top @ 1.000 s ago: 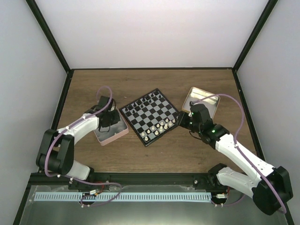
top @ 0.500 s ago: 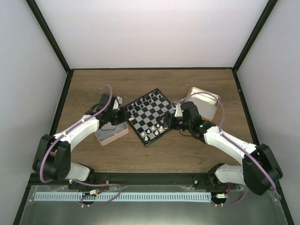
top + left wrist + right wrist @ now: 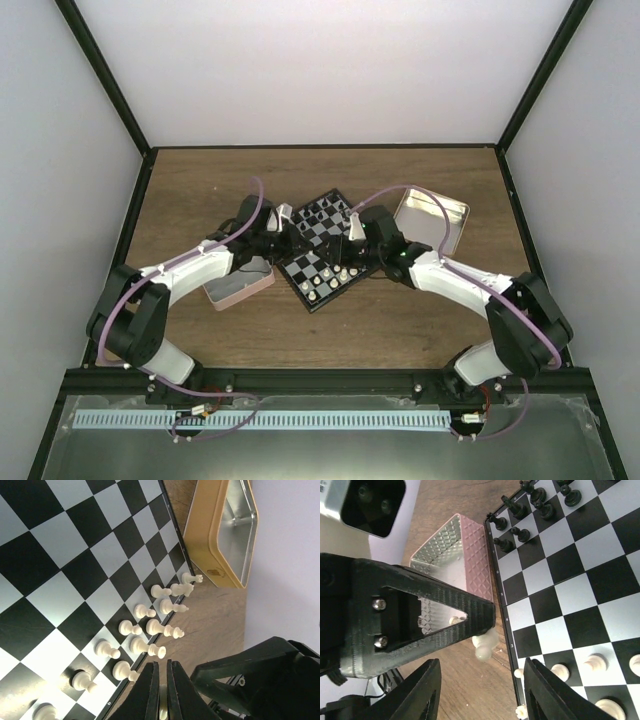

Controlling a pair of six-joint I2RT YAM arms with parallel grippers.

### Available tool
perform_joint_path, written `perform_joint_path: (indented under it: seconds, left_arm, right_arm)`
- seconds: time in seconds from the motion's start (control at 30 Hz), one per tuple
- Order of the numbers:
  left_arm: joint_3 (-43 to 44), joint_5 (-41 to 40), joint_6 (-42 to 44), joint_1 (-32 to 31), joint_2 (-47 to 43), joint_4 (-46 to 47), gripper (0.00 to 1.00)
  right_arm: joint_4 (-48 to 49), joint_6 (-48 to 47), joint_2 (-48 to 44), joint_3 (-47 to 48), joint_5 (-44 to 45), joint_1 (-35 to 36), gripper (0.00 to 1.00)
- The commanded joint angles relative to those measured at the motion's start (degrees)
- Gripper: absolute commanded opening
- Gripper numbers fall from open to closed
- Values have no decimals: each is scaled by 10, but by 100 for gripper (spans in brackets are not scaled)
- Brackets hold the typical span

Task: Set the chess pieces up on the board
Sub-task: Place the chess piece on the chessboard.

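The left gripper (image 3: 161, 667) is closed on one chess piece (image 3: 483, 646), above the board (image 3: 322, 250), at the centre of the top view. The right gripper (image 3: 481, 670) is open above the board. Other chess pieces (image 3: 340, 275) stand along its lower right edge

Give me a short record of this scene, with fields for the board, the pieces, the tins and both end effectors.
board: mid-table, set diagonally
white pieces: two rows along one edge
black pieces: along opposite edge
pink tin: left of board
gold tin: right of board, open
left end effector: shut on white piece, above board
right end effector: open, empty, above board
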Motion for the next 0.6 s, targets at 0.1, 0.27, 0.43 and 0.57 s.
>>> perform_joint_path:
  seconds: [0.1, 0.27, 0.43, 0.57]
  left_arm:
    - [9, 25, -11, -4, 8, 28, 4]
    - [8, 29, -11, -5, 12, 30, 4]
    - [8, 33, -10, -6, 14, 31, 4]
    - [6, 30, -11, -6, 14, 29, 4]
  right_arm:
    - [11, 2, 25, 35, -2, 3, 36]
    - [17, 2, 37, 44, -10, 3, 29]
    - [17, 1, 46, 49, -8, 3, 20]
    - [16, 0, 44, 47, 0, 3, 7]
